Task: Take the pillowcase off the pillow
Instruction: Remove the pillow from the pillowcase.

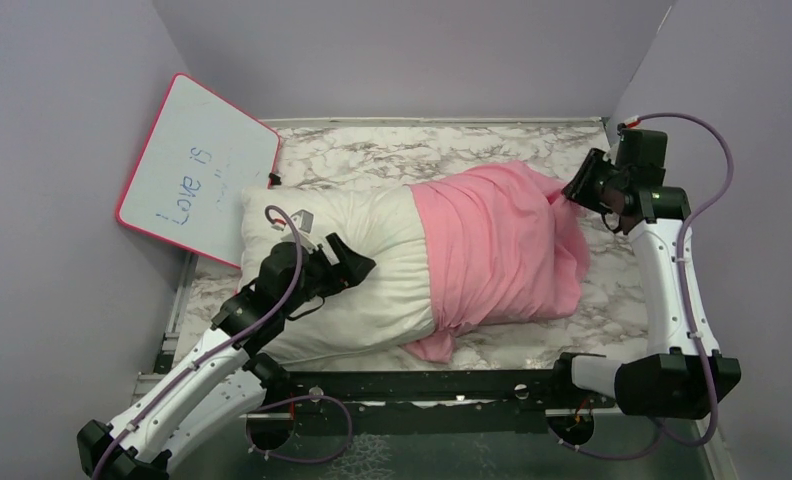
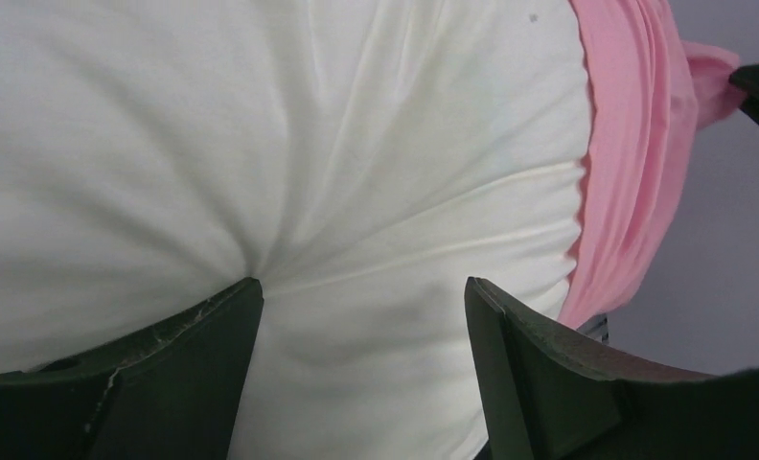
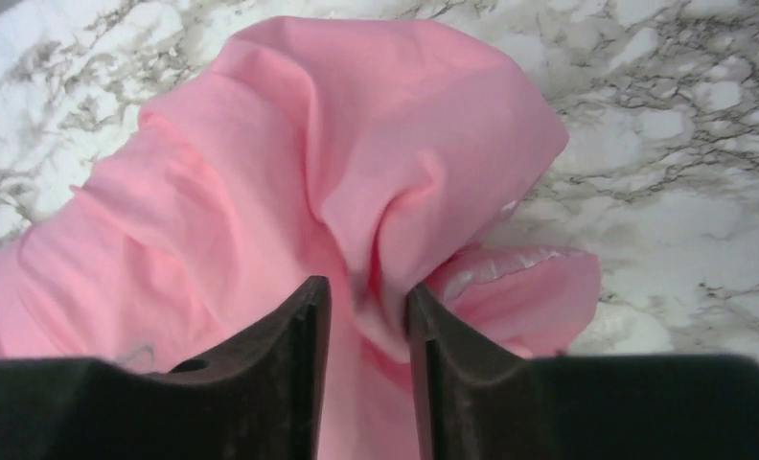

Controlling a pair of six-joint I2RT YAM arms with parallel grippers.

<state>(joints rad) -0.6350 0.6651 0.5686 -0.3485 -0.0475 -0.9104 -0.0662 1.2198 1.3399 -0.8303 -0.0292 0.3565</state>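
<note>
Left claw (image 2: 361,287): fingers stand wide apart and press down on the bare white end of the pillow (image 1: 382,225); nothing is clamped between them.
Pillow: lies across the counter (image 1: 392,150), left half bare, right half inside the cover.
Pillowcase (image 1: 492,240): plain pink, bunched over the right half, its open hem near the middle of the pillow.
Right claw (image 3: 366,287): at a fold of the pillowcase at the far right end (how firm the pinch is, if it pinches at all, I cannot tell).
Step in hand: pulling the cover off to the right. I think the left claw should pin the pillow well down while the right claw pulls low and straight away; a fold should be taken again first.
Wrist views: only the right one shows the fold between the fingers; only the left one shows the creases in the pillow.
Top view: only here both ends are seen together, and the whiteboard (image 1: 197,165) leaning at the far left.
</note>
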